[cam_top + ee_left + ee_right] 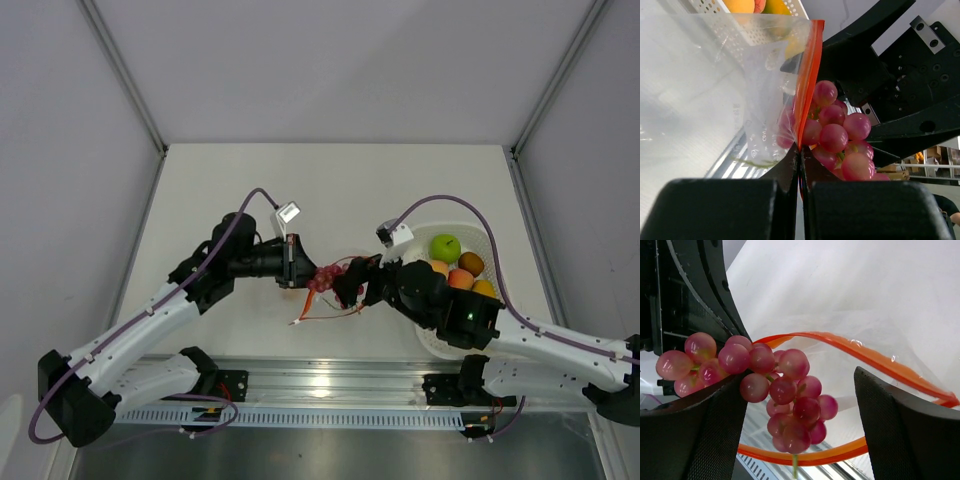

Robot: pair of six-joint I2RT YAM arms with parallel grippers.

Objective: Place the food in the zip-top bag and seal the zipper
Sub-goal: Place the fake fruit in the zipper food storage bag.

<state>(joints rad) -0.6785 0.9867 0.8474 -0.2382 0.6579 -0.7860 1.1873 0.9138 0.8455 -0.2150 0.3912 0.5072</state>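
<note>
We are pinching the zipper (807, 75) of the zip-top bag (710, 90) tight with our left gripper (801, 167). Its two black fingers (730, 210) are pressing together on the orange-red strip. We are holding our right gripper (797, 377) wide open, and it is gripping nothing. The red grapes (785, 390) are hanging between its two fingers and leaning on one of them. The grapes are sitting right at the bag's mouth, and the orange-red strip is looping around them. Through the clear plastic we are seeing some of them inside.

From above, both grippers are meeting near the middle of the table (230, 190). The left gripper is coming in from the left and the right gripper from the right, with the grapes between them. Farther right, the white tray (492, 240) is holding the rest of the food: a green round one (445, 246), orange ones (460, 279) and a yellow one (484, 289) beside it.
</note>
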